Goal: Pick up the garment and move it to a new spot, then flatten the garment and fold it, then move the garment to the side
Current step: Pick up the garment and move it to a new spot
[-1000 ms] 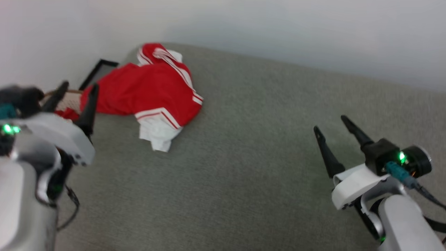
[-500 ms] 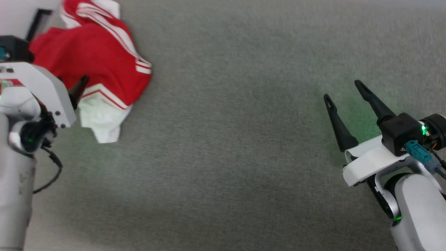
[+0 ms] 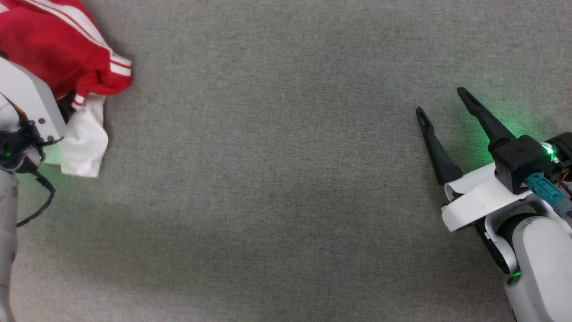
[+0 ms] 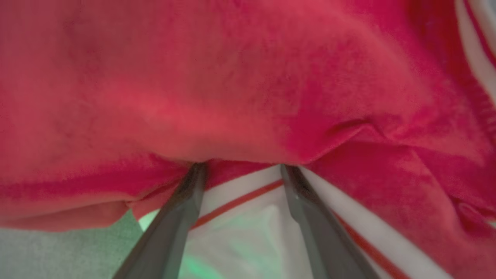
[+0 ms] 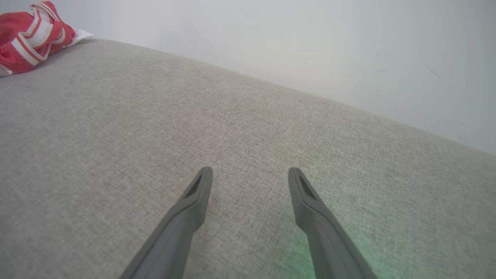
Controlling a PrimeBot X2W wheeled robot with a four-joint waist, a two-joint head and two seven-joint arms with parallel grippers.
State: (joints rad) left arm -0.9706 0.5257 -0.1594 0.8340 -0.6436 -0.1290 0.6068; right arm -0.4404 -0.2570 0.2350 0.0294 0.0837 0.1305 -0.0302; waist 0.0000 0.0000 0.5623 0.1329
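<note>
Because the garment (image 3: 58,49) lies bunched in a heap with no clear long axis, what matters is that the left gripper (image 4: 240,168) is right at it. Its fingers are spread wide, tips against a red fold above the white sleeve, gripping nothing. The right gripper (image 3: 441,102), fingers also wide and empty, hovers well apart from the garment over the grey fabric surface (image 3: 286,179); nothing stands between them.
</note>
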